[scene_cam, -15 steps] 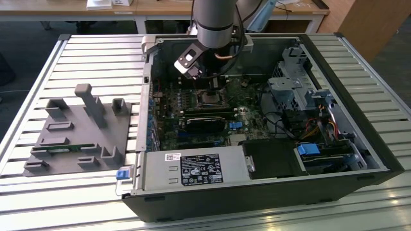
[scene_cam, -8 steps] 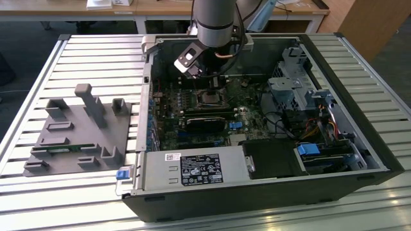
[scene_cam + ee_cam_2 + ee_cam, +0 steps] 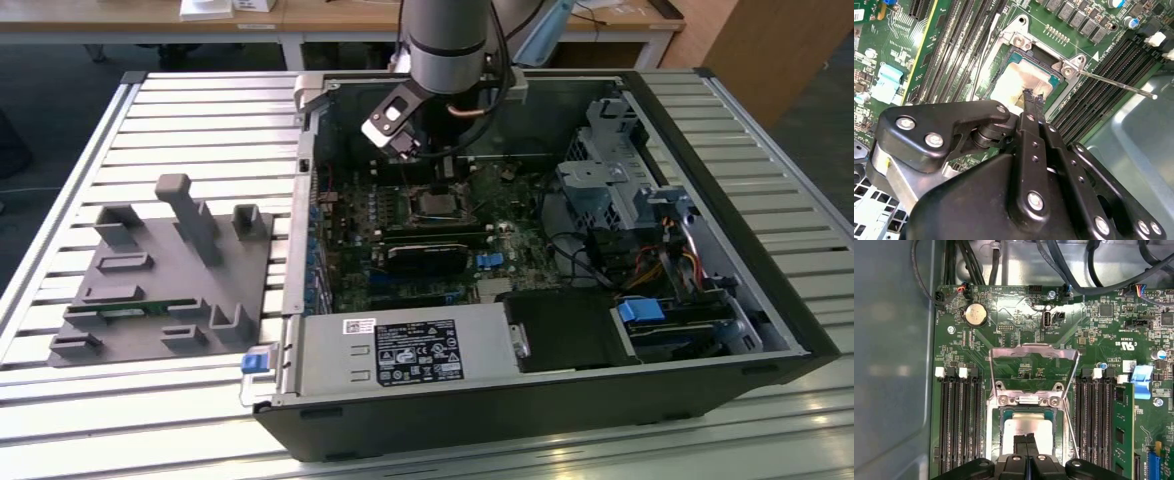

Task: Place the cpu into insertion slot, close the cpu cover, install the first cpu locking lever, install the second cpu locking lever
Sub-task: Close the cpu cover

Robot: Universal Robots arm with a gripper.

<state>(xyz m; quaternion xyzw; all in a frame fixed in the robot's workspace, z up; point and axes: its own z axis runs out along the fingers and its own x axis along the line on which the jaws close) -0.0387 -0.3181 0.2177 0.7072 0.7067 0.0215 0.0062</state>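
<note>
One gripper (image 3: pixel 1026 439), fingers pressed together, tips over cpu (image 3: pixel 1021 427) in socket (image 3: pixel 995 440) | first wrist view: cpu cover (image 3: pixel 1034 351) standing open | second wrist view: locking lever (image 3: pixel 1114 83) angled off socket

1. Just beside the jaws of the gripper (image 3: pixel 1026 440), a small white triangle mark (image 3: pixel 1095 56) is printed on the motherboard (image 3: pixel 904 45) at the socket's corner. It is the one sign I can read.
2. Ahead of the jaws, white silkscreen lettering (image 3: pixel 1004 329) runs across the board. I cannot make it out.
3. To one side of the jaws, a white barcode sticker (image 3: pixel 1129 366) sits on the board, unreadable to me.
4. Well away from the jaws, the power supply label (image 3: pixel 418 352) carries dense print and symbols. I cannot read them.
</note>
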